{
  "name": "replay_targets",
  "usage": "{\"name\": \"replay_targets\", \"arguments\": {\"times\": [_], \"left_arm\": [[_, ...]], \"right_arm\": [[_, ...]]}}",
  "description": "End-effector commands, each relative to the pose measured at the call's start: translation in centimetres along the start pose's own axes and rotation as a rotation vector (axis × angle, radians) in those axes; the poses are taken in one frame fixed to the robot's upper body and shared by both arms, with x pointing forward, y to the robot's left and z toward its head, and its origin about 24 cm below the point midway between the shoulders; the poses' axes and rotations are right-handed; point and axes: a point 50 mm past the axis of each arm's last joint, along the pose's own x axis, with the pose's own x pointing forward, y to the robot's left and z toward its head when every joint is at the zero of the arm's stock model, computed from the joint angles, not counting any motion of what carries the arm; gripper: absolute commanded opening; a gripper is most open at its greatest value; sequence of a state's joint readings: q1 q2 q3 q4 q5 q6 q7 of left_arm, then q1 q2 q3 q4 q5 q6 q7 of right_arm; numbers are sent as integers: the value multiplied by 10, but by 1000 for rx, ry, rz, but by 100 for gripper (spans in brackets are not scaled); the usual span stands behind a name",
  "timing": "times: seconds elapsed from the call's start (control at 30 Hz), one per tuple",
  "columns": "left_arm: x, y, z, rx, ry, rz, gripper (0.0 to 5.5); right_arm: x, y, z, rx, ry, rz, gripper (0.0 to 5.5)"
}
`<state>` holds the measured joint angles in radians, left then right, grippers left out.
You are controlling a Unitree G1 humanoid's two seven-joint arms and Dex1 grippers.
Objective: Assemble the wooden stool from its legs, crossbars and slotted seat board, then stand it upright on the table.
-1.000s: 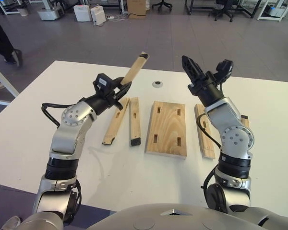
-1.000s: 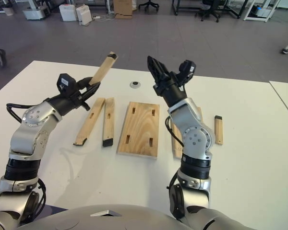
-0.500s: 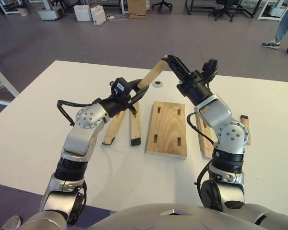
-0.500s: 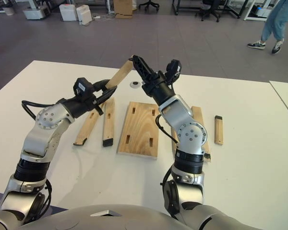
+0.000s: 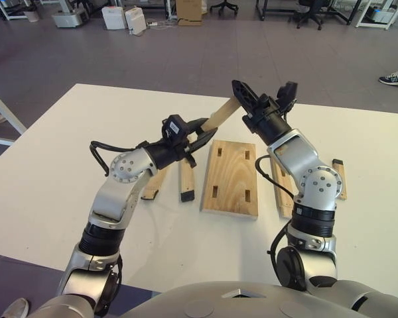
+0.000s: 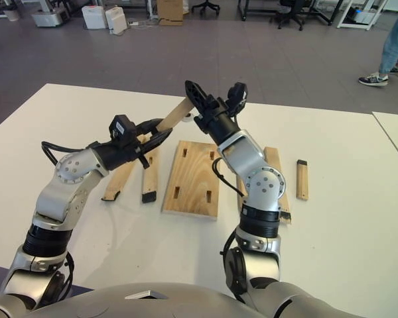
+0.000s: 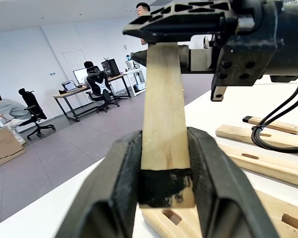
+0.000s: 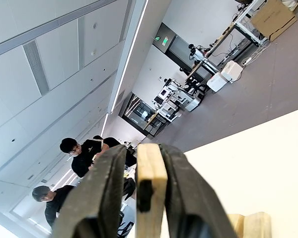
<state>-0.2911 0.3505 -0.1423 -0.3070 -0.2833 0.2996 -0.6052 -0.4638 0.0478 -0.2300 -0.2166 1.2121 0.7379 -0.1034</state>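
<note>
On the matte white bench, two flat wooden slats lie just left of the seat board. The left gripper has its black fingers pinching the black-capped end of a pale, square-edged crossbar, held slanting in the air. The right gripper pinches the crossbar's upper end. The grained rectangular seat board, with four rectangular slots, lies flat beside more slats.

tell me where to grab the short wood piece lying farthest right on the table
Grip the short piece at mid-length from straight above, closing across its narrow width: it lies flat, with bare table along both long sides.
</note>
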Motion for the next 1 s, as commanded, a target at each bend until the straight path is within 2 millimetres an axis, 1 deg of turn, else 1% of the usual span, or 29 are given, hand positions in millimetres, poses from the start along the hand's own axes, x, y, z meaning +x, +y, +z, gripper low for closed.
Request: {"name": "replay_targets", "arguments": {"times": [0.03, 0.2, 0.23, 0.27, 0.33, 0.4, 0.47, 0.53, 0.6, 0.67, 0.73, 0.8, 0.83, 0.87, 0.93, 1.0], "left_arm": [[0, 0, 1, -13, -3, 16, 129], [2, -5, 0, -32, -9, -1, 129], [1, -4, 0, -49, -11, 13, 169], [-1, 1, -2, -66, -12, 54, 178], [-12, 14, -8, -84, 14, 174, 219], [-31, 22, -18, -93, 61, 259, 229], [-48, 23, -28, -103, 104, 315, 229], [-65, 21, -35, -125, 130, 396, 229], [-75, 19, -40, -140, 140, 471, 229], [-80, 16, -41, -147, 141, 519, 229], [-83, 13, -42, -150, 142, 551, 229], [-85, 12, -42, -151, 142, 574, 229], [-85, 11, -43, -151, 140, 584, 229], [-85, 10, -43, -156, 136, 587, 229], [-84, 8, -43, -164, 130, 585, 229], [-84, 8, -42, -165, 129, 589, 229]], "right_arm": [[1, 3, 6, -9, -6, 4, 45], [1, 3, 14, -39, -33, -5, 42], [1, 3, 17, -55, -41, -12, 42], [1, 1, 23, -97, -71, -40, 42], [-2, -9, 44, -231, -171, -146, 42], [-11, -20, 63, -388, -252, -253, 42], [-20, -27, 74, -533, -284, -331, 42], [-33, -35, 78, -723, -290, -438, 42], [-47, -38, 78, -866, -304, -548, 42], [-55, -32, 73, -961, -310, -598, 42], [-58, -25, 63, -1019, -293, -606, 42], [-63, -24, 51, -1034, -252, -635, 42], [-66, -29, 44, -1027, -218, -657, 42], [-71, -38, 38, -981, -194, -694, 42], [-82, -57, 30, -953, -147, -750, 42], [-88, -64, 26, -955, -126, -768, 42]]}}
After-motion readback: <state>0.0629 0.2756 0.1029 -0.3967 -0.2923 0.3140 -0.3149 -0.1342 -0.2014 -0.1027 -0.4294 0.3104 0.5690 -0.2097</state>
